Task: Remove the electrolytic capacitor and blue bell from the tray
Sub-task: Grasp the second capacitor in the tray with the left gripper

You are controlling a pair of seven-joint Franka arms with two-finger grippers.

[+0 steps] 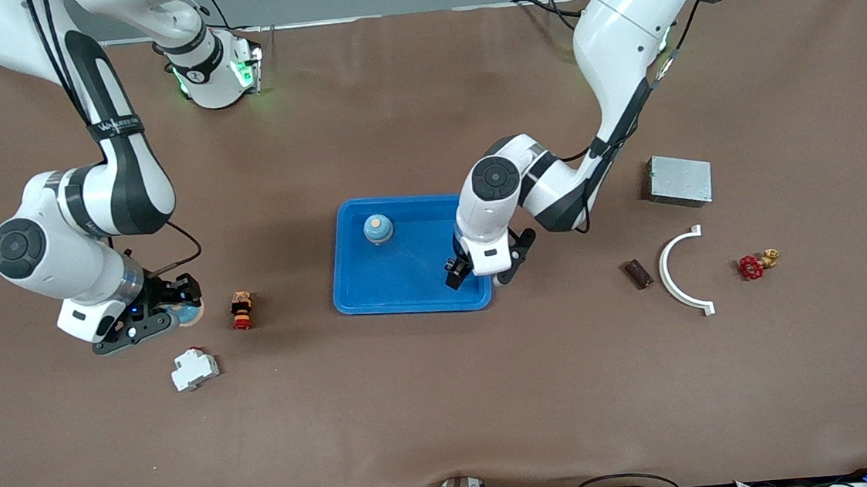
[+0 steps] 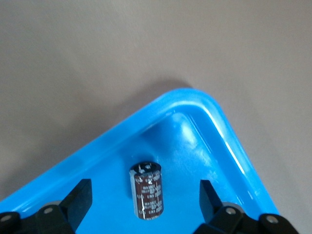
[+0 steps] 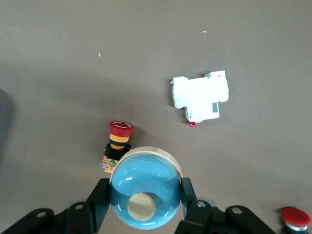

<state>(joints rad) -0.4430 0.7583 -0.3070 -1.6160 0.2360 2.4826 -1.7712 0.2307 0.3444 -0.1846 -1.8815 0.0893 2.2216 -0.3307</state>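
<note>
The capacitor [image 2: 146, 191] lay on its side in the tray [image 1: 406, 288], in the corner nearest the front camera toward the left arm's end of the table. The left gripper [image 1: 480, 271] was lowered over that corner with its fingers [image 2: 79, 200] spread wide, one on each side of the capacitor and touching neither it nor the rim. They were judged to be set astride the body so that a closing would catch it across its width.

A blue bell [image 1: 378, 228] stood on the tray floor, farther from the camera than the capacitor and nearer the right arm's end. A second, similar bell [image 3: 145, 188] was gripped by the right gripper [image 1: 169, 309], its fingers [image 3: 100, 201] clenched on the dome's two sides. It was held over bare table well apart from the tray, toward the right arm's end, which suggested a set-down outside the tray. It was clear of the table.

Just beside that gripper an emergency-stop button [image 1: 241, 310] stood, and a white breaker [image 1: 195, 368] lay nearer the camera.

Toward the left arm's end were seen a grey box [image 1: 679, 181], a white curved bracket [image 1: 679, 270], a small brown block [image 1: 637, 274] and a red valve [image 1: 754, 264], all apart from the tray.
</note>
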